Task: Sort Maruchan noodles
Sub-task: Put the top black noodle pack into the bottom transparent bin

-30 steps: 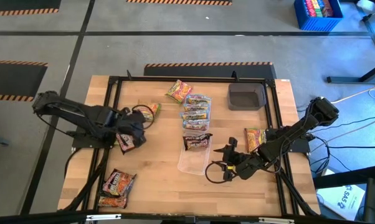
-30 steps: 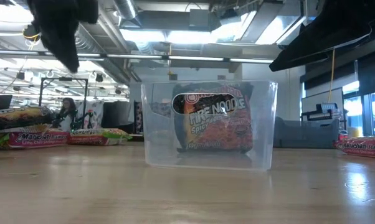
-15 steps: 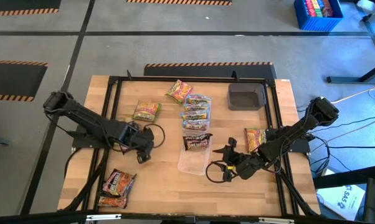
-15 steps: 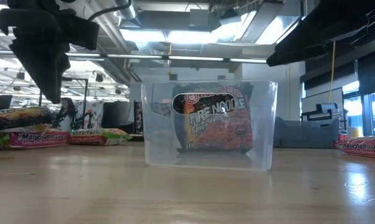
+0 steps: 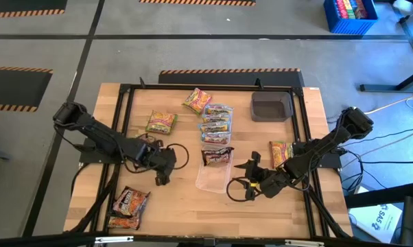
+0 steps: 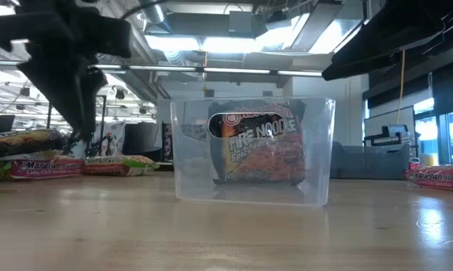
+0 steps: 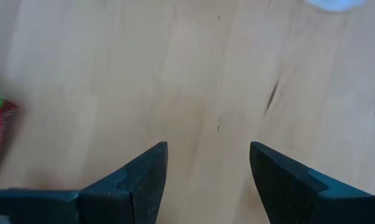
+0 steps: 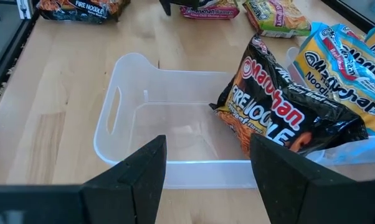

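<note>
Hovering empty with fingers parted, the left gripper [image 5: 161,180] is best carried to a loose maroon packet [image 5: 129,202]; the right gripper [image 5: 242,189] (parted, empty) faces the clear tub [image 8: 156,140].

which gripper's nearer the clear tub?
Right. The right gripper sits just at the clear tub, facing into it. The left gripper hangs over bare table, a gap away on the other side.

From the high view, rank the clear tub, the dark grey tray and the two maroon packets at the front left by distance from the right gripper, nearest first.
Measured from the right gripper:
1. Clear tub, just to its left.
2. Dark grey tray, at the table's far side.
3. Two maroon packets, front left corner.
</note>
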Robot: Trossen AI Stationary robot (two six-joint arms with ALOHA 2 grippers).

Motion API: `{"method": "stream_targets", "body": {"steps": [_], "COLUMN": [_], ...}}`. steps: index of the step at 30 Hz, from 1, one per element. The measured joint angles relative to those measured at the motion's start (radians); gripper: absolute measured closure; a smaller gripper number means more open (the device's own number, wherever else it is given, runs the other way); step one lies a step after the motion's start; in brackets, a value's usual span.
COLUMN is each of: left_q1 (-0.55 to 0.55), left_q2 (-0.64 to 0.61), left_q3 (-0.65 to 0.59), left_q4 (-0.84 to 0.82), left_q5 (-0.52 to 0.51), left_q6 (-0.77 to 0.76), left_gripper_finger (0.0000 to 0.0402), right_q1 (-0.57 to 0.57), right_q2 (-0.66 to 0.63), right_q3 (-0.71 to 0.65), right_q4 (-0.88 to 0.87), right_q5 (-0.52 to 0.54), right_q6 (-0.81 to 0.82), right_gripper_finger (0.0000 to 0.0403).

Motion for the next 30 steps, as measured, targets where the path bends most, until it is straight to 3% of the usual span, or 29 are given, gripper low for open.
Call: {"method": "stream_targets", "body": {"steps": [9,19,30], "left_q1": [-0.143,-0.131,-0.085], "left_q2": [0.021,0.233,0.351], "left_q3": [0.11,0.11,0.111], "left_q4": [-0.288,-0.501,-0.545], "left_q5": [-0.169,-0.161,-0.164], "left_q6": [-0.302,-0.499,-0.523], "left_gripper_finger": [0.0182,0.0182,0.0182], "right_q1": [0.0,0.0,0.0], "right_q2": [0.0,0.035,0.071], "right_q3": [0.0,0.0,0.0], "right_q4": [0.002,0.008,0.011], "right_q5": [0.027,0.031,0.034], "right_q6": [0.0,0.0,0.019], "right_gripper_finger": [0.0194,0.0194,0.0194]}}
